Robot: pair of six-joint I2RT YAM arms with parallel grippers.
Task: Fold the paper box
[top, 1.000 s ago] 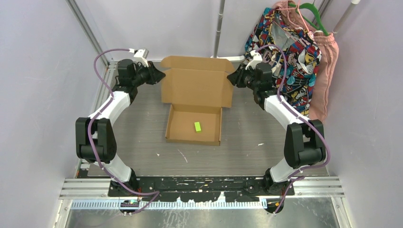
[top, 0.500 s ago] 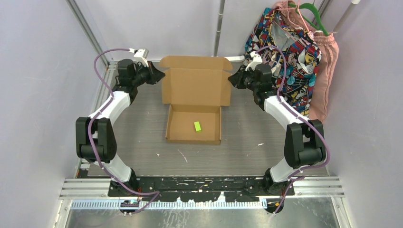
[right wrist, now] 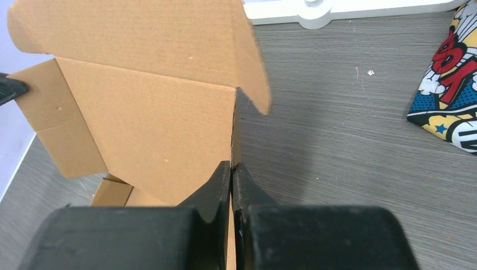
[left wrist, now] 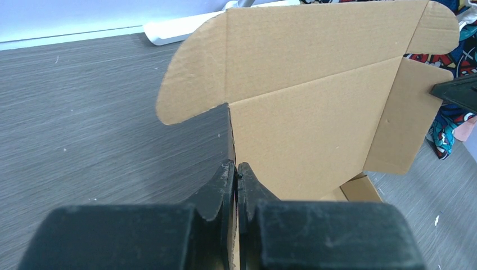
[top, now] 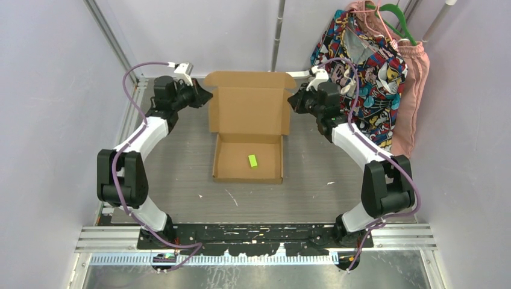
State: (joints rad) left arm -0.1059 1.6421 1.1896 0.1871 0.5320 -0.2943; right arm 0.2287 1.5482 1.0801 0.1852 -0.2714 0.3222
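**Grippers clamped on both side flaps of the box lid**

Clamping the paper box, a plain brown corrugated cardboard mailer, at both sides of its lid. Pinching the lid's left side flap with the left gripper, jaws pressed together on the cardboard. Pinching the right side flap with the right gripper in the same way. Showing, in each wrist view, the gripped flap edge-on as a thin cardboard line rising from between the closed black fingers.

Sitting near the middle of the grey wood-grain table, tray toward the arm bases and lid toward the far wall. Resting flat on the surface with the shallow rectangular tray already formed, walls up on all four sides. Opening from the tray's far edge, with the lid's inner face turned toward the arms. Carrying a front strip along the lid's top edge, with a rounded ear at each end. Holding a small bright-green block on the tray floor, right of centre and apart from the walls.

Also showing, at the far right corner and well apart from the box, a multicoloured comic-print garment just behind the right gripper's wrist. Showing beside it a plain pink garment, with a green plastic hanger above them.
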